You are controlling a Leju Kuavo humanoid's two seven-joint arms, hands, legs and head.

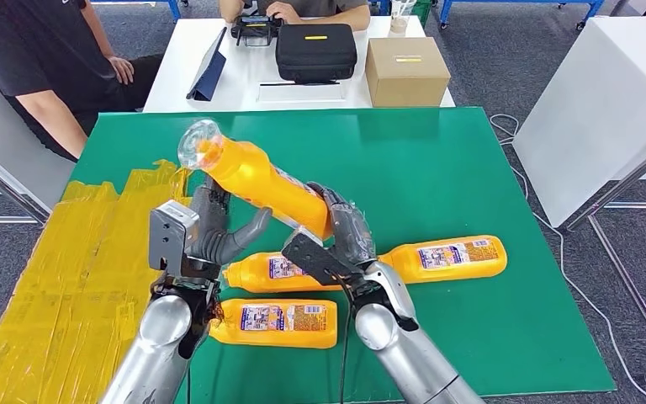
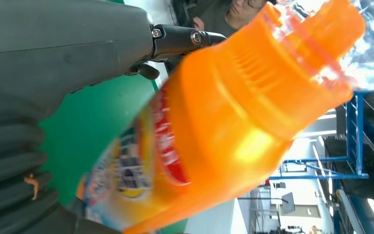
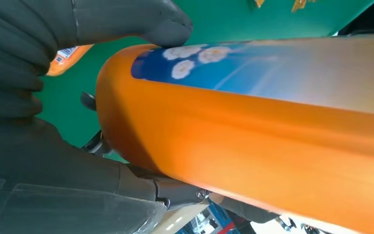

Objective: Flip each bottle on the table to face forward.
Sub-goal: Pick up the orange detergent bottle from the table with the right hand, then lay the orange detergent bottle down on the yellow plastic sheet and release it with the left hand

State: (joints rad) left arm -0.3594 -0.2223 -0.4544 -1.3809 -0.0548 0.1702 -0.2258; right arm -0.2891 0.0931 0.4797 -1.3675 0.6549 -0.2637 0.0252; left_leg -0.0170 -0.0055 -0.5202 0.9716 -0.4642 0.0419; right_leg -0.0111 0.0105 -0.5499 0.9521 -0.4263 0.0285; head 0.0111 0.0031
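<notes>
We hold the lifted orange plastic bottle [image 1: 256, 181] above the green table [image 1: 471, 168], its long axis slanting cap-up to our left, right hand [image 1: 345, 231] gripping its base while left hand [image 1: 210, 231] spreads loosely below its neck.

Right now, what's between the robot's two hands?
In the head view, the lifted orange bottle spans them: the right robot hand grips its base, the left robot hand is near its neck.

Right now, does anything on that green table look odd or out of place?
One orange bottle is up off the table, tilted, gripped at its base by the right robot hand. Three others lie flat. Crinkled yellow tape covers the table's left side.
</notes>
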